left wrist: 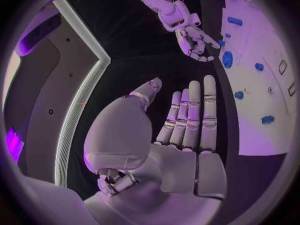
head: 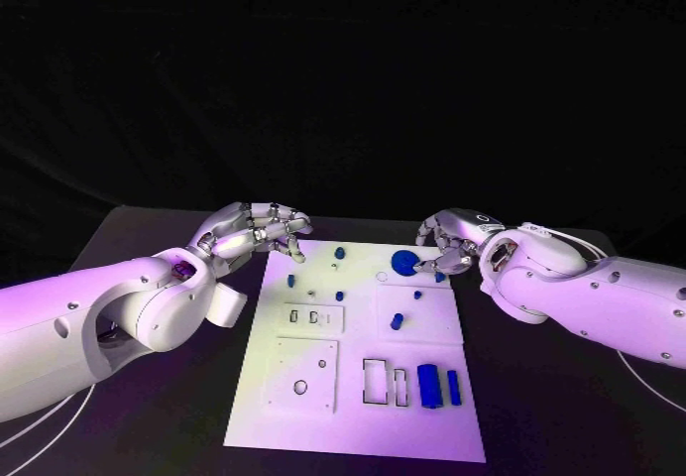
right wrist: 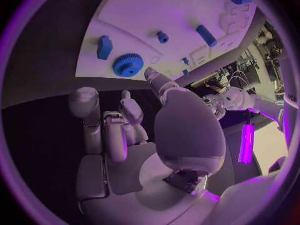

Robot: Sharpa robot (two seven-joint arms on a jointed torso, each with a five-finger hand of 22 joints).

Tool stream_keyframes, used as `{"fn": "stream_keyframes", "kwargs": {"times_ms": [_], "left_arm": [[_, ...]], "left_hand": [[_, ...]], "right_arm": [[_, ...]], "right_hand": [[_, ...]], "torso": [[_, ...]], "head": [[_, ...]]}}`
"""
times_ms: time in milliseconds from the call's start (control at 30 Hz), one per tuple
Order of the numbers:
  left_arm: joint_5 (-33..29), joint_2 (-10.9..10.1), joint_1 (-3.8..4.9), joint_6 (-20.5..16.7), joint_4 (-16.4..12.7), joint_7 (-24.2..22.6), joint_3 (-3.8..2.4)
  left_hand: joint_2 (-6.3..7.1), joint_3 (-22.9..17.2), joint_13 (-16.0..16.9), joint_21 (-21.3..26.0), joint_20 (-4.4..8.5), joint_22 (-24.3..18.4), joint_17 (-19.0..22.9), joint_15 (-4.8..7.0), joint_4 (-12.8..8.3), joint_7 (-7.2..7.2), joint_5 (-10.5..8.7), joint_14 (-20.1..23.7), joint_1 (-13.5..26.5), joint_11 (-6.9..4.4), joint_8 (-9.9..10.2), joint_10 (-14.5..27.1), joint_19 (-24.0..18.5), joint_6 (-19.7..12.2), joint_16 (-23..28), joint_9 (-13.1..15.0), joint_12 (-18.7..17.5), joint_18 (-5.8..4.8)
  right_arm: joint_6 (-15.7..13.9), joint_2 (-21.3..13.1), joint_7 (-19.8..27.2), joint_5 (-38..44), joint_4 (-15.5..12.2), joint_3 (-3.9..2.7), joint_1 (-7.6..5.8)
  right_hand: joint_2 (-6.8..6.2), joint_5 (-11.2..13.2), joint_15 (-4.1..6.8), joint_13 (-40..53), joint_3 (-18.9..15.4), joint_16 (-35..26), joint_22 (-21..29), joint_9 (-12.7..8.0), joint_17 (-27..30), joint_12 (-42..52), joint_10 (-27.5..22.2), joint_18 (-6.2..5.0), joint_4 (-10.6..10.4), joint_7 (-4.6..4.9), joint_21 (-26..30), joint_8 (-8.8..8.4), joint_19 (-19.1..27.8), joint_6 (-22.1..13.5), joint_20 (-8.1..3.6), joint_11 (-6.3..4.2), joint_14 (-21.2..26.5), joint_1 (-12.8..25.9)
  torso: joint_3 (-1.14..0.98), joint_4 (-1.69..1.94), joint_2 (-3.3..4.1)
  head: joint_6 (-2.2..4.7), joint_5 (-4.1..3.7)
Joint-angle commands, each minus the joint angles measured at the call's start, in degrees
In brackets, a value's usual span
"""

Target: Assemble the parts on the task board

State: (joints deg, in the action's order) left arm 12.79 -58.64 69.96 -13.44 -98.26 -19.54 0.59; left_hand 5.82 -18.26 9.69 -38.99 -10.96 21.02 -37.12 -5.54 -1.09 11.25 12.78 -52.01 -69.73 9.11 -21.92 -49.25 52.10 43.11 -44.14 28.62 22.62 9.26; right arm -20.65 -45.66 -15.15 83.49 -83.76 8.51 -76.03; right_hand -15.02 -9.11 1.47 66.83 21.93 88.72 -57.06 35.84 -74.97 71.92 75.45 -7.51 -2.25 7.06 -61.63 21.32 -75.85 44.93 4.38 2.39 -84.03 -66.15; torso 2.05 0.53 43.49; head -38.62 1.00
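Note:
The white task board (head: 358, 407) lies in the middle of the black table. A round blue gear (head: 406, 261) sits near its far right corner, with small blue parts (head: 339, 253) scattered around it and two long blue blocks (head: 427, 385) at the near right. My right hand (head: 450, 248) hovers just right of the gear, fingers loosely bent and holding nothing. In the right wrist view the gear (right wrist: 128, 65) lies just beyond the thumb tip, apart from the fingers (right wrist: 84, 105). My left hand (head: 258, 233) is above the board's far left corner, its fingers (left wrist: 194, 115) bent and holding nothing.
The board has rectangular recesses (head: 375, 382) and a raised plate with a round hole (head: 300, 387) in its near half. A blue block (right wrist: 104, 47) and a small blue cylinder (right wrist: 163, 37) lie beside the gear. Bare black table (head: 557, 407) flanks the board.

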Motion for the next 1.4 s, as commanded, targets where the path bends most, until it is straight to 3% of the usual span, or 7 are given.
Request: {"fn": "stream_keyframes", "kwargs": {"times_ms": [33,167,433,867,1000,1400], "left_arm": [[-0.38,0.23,-0.02,1.24,0.11,-0.54,0.03],[-0.38,0.23,-0.03,1.35,0.18,-0.45,0.09],[-0.37,0.24,-0.04,1.48,0.18,-0.32,0.13],[-0.31,0.08,-0.04,1.48,0.07,-0.14,0.14],[-0.3,0.1,-0.04,1.46,0.02,-0.15,0.14],[-0.2,-0.03,-0.04,1.45,0.05,0.27,0.13]], "left_hand": [[0.15,-0.02,-0.05,-0.29,-0.11,0.05,0.06,0.03,0.23,0.26,-0.34,0.44,0.22,-0.11,0.22,0.48,-0.36,-0.33,-0.3,0.06,0.33,0.69],[0.14,-0.02,-0.06,-0.3,-0.12,0.06,0.06,0.03,0.25,0.26,-0.34,0.44,0.23,-0.11,0.22,0.5,-0.37,-0.34,-0.31,0.07,0.34,0.69],[0.11,-0.01,-0.06,-0.32,-0.13,0.08,0.07,0.03,0.29,0.27,-0.32,0.44,0.23,-0.1,0.21,0.5,-0.39,-0.33,-0.33,0.08,0.36,0.7],[0.1,-0.01,-0.07,-0.34,-0.13,0.09,0.07,0.02,0.31,0.27,-0.31,0.43,0.24,-0.1,0.2,0.51,-0.4,-0.33,-0.34,0.08,0.38,0.7],[0.08,0.0,-0.08,-0.39,-0.15,0.13,0.08,0.02,0.38,0.27,-0.3,0.42,0.25,-0.1,0.18,0.53,-0.43,-0.34,-0.37,0.1,0.42,0.71],[0.07,0.01,-0.1,-0.42,-0.16,0.15,0.09,0.02,0.41,0.28,-0.3,0.43,0.24,-0.1,0.19,0.54,-0.45,-0.37,-0.39,0.1,0.44,0.72]], "right_arm": [[3.06,0.63,-1.06,-5.16,0.95,-0.02,-0.03],[3.46,1.78,-1.0,-7.13,2.48,-0.01,-0.03],[3.27,4.37,-0.78,-9.89,5.58,0.05,0.14],[3.11,5.66,-0.85,-10.57,7.1,0.07,0.25],[3.75,6.12,-0.95,-10.49,7.34,0.1,0.35],[4.98,7.23,-1.05,-9.92,8.51,0.21,0.71]], "right_hand": [[0.0,-0.52,0.16,6.2,0.39,1.03,-3.16,-0.03,-14.46,5.45,3.4,1.07,-0.51,0.01,-2.69,0.56,-1.43,-0.7,0.04,0.03,-5.85,-1.0],[0.2,-1.03,0.03,11.71,1.18,1.28,-6.76,-0.52,-15.03,9.96,6.84,1.69,-0.87,0.08,-5.77,0.92,-3.0,-0.98,0.06,0.12,-5.97,-1.54],[0.57,-2.32,-0.08,15.13,2.18,1.28,-8.7,-1.31,-15.03,12.57,9.09,2.0,-1.06,0.24,-7.4,0.8,-3.8,-1.07,0.14,0.23,-5.97,-2.23],[0.68,-2.66,-0.2,15.08,2.5,1.28,-8.79,-1.72,-15.03,12.55,8.99,1.99,-1.21,0.41,-7.42,0.47,-3.74,-1.5,0.23,0.38,-5.97,-2.31],[0.67,-2.65,-0.22,15.04,2.51,1.28,-8.74,-1.76,-15.03,12.52,8.95,1.98,-1.23,0.43,-7.37,0.43,-3.71,-1.55,0.24,0.4,-5.97,-2.3],[0.66,-2.41,-0.32,14.53,2.51,1.28,-8.4,-1.96,-15.03,12.15,8.52,1.89,-1.43,0.54,-7.01,0.25,-3.47,-1.88,0.32,0.52,-5.97,-2.14]], "torso": [[-0.05,0.11,0.1],[0.01,0.1,0.12],[0.05,0.09,0.24],[0.02,-0.04,0.17],[0.01,0.07,0.15],[0.06,-0.01,0.16]], "head": [[0.14,-0.09],[0.04,-0.13],[-0.18,-0.13],[-0.77,0.02],[-1.01,0.01],[-1.19,0.12]]}}
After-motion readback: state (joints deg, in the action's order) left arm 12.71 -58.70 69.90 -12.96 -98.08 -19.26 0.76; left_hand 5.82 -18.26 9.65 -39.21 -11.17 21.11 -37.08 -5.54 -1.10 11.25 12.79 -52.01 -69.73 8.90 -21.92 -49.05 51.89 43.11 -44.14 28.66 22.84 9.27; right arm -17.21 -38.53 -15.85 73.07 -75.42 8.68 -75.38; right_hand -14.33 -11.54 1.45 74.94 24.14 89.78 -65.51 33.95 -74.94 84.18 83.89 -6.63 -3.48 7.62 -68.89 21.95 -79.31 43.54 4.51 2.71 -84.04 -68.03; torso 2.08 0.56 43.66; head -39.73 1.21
